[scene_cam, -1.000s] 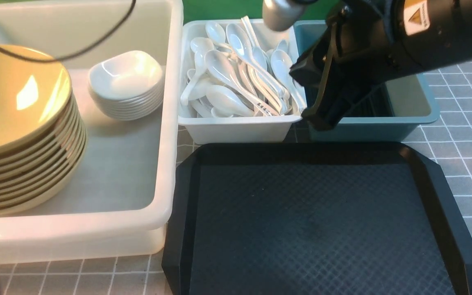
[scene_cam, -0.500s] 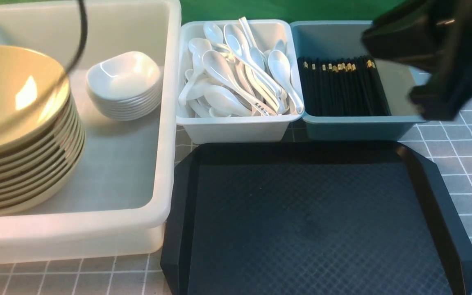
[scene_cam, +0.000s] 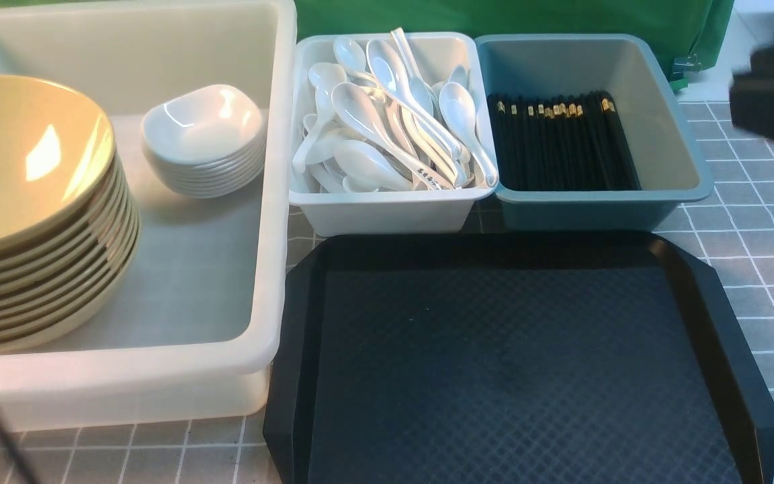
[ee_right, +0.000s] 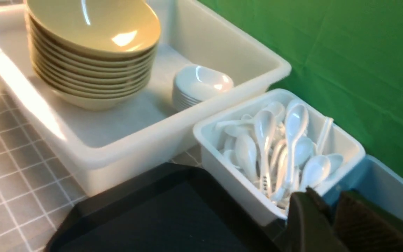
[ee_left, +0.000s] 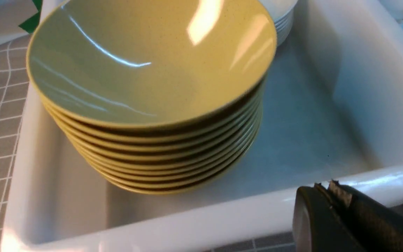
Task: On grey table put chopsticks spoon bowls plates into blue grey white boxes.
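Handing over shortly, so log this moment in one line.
chopsticks: in blue-grey box | spoons: in white box | yellow bowls: stacked in large bin | black tray: bare

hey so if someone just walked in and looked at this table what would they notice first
Probably the tall stack of yellow bowls, standing with a smaller stack of white bowls in the big white box on the left. Next, the jumble of white spoons in the small white box beside it, against the neat row of black chopsticks in the blue-grey box to its right.
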`<state>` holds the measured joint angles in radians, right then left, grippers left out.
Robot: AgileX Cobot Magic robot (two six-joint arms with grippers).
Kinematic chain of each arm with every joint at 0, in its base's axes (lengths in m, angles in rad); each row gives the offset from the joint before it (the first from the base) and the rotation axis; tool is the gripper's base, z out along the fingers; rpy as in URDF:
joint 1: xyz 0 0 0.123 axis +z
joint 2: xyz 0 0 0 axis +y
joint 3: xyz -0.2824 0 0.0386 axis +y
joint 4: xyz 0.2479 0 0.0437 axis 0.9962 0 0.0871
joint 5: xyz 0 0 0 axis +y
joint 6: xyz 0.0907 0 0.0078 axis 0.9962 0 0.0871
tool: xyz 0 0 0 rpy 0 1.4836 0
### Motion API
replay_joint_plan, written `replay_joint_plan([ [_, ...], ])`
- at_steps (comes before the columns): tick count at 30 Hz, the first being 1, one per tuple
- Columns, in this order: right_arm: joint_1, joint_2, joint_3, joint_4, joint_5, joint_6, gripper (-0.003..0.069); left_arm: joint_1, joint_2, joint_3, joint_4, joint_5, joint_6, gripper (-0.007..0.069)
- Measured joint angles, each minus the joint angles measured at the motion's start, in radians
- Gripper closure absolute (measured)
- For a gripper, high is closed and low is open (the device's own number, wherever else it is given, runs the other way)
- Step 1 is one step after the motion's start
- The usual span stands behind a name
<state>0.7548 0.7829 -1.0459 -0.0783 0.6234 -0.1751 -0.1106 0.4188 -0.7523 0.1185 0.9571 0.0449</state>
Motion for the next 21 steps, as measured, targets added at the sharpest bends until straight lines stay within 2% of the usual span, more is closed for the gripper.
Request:
replay_joint_plan([
  [2,0.000,-0.052,0.060,0.053,-0.056,-0.044,0.0506,0.000,-0.087,0.060,0.011,-0.008,-0.001,0.0633],
  [8,0.000,-0.118,0.128,0.078,-0.169,-0.068,0.0505,0.000,-0.234,0.145,0.028,-0.042,0.001,0.0633],
  [21,0.000,-0.117,0.138,0.085,-0.185,-0.078,0.0488,0.000,-0.271,0.151,0.028,-0.052,0.002,0.0633],
])
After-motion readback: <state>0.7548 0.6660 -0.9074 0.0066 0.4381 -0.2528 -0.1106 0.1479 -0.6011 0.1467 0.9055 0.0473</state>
